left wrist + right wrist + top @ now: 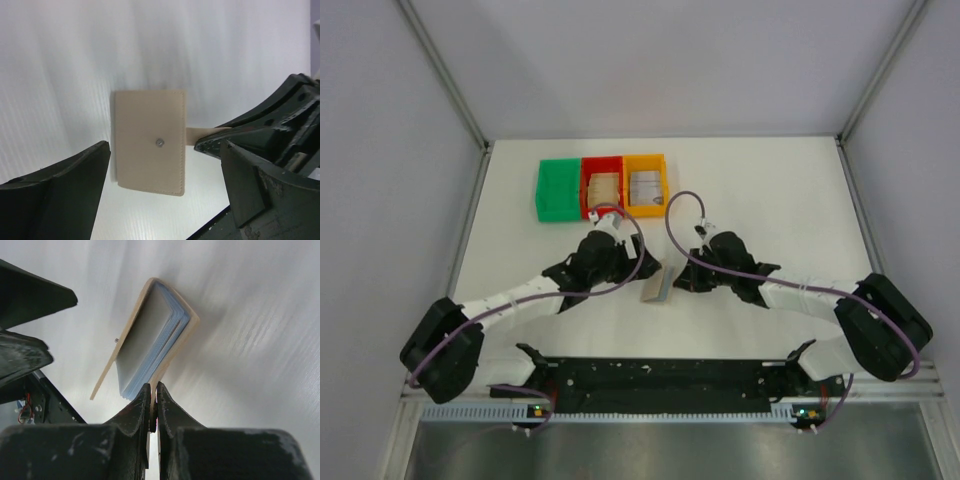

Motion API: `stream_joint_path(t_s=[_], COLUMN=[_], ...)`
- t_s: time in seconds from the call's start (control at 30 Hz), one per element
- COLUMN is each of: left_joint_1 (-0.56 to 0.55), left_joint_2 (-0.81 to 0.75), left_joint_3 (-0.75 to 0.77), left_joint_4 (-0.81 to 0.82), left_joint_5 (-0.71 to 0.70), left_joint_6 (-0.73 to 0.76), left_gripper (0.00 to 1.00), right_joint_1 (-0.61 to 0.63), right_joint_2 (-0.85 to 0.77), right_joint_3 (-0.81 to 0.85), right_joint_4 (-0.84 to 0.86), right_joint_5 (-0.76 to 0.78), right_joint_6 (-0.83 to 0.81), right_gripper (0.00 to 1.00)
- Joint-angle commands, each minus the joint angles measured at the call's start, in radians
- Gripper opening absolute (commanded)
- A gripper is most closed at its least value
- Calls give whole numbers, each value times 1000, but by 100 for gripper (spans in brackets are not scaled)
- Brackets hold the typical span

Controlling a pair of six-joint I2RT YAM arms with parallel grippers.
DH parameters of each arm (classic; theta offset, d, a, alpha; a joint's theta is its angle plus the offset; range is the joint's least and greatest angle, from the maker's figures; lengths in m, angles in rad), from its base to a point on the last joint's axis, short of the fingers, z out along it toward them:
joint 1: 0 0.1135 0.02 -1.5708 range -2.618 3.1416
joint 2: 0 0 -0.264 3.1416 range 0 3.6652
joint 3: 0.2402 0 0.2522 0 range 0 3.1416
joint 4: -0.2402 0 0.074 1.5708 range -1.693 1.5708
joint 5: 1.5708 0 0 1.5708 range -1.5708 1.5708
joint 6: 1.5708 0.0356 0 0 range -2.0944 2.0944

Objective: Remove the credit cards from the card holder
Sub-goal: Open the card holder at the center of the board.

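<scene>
**Right claw [153, 390] pinches the card holder [150, 340]**

My right claw is squeezed tight on the card holder's right edge. The holder stands partly open between my two claws. My left claw [162, 155] is wide, just left of it, not touching.

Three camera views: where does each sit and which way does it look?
Top external: above, behind; looks down on both arms, card holder.
Left wrist: on the left arm, facing the card holder's tan outside between open fingers.
Right wrist: along its shut fingers pinching the card holder's edge.
All share the card holder.
</scene>
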Motion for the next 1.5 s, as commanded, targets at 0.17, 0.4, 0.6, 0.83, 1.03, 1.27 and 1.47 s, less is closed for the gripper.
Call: stream_joint_path(t_s=[0.17, 0.4, 0.6, 0.83, 1.03, 1.27, 1.47], left_joint_1=[-72, -144, -181, -183, -166, -101, -72], left_joint_2=[111, 174, 198, 246, 168, 89, 54], left_joint_3=[173, 264, 304, 305, 244, 144, 39], left_joint_4=[-178, -263, -284, -362, -413, -433, -396], left_joint_5=[-163, -266, -297, -401, -499, -472, -415], left_joint_6=[92, 141, 155, 153, 143, 104, 49], left_gripper=[88, 87, 87, 60, 54, 53, 53], right_joint_1=[-8, -8, -10, -8, -8, -8, -8], right_joint_2=[3, 5, 5, 2, -12, 8, 32], right_joint_3=[56, 58, 61, 64, 58, 58, 42], right_joint_4=[7, 1, -7, -30, -50, -59, -44], right_joint_5=[-1, 0, 3, 10, 23, 34, 45], right_joint_6=[-29, -35, -41, -53, -68, -81, -76], right_gripper=[0, 0, 0, 0, 0, 0, 0])
